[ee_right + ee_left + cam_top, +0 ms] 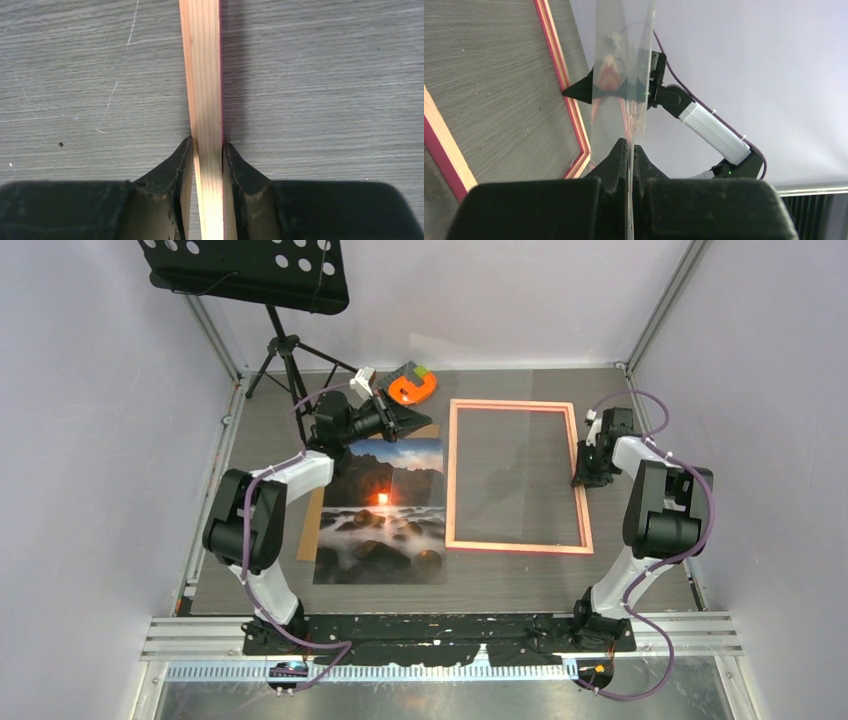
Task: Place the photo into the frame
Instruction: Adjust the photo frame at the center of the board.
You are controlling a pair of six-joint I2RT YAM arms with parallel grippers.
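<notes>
My left pincer [631,147] is squeezing shut on the clear sheet [624,60]. The sheet is thin, see-through and shiny. It is standing up on its edge between my two black fingers. It is bending a little, and blurry orange and dark shapes are showing in it.

My right pincer [207,145] is gripping the frame [515,545]. One black finger is pressing on each side of the frame's right bar. From close up, that bar is looking like pale wood with fine lines running along it and a thin red-pink edge on one side.

The frame is lying flat on the right half of the surface [500,585]. It is a big, thin rectangle with a narrow pink-orange border. The grey, streaky surface is showing through its middle.

The photo [385,510] is lying flat just left of the frame, near the middle of the surface. It is showing dark rocks, misty water and an orange glow. It is resting on a plain brown board [308,535], which is peeking out along the photo's left side and at its far right corner.

A small orange thing [410,390] is sitting by the far edge of the surface. A black stand with round holes [250,270] is standing behind the far left corner.
</notes>
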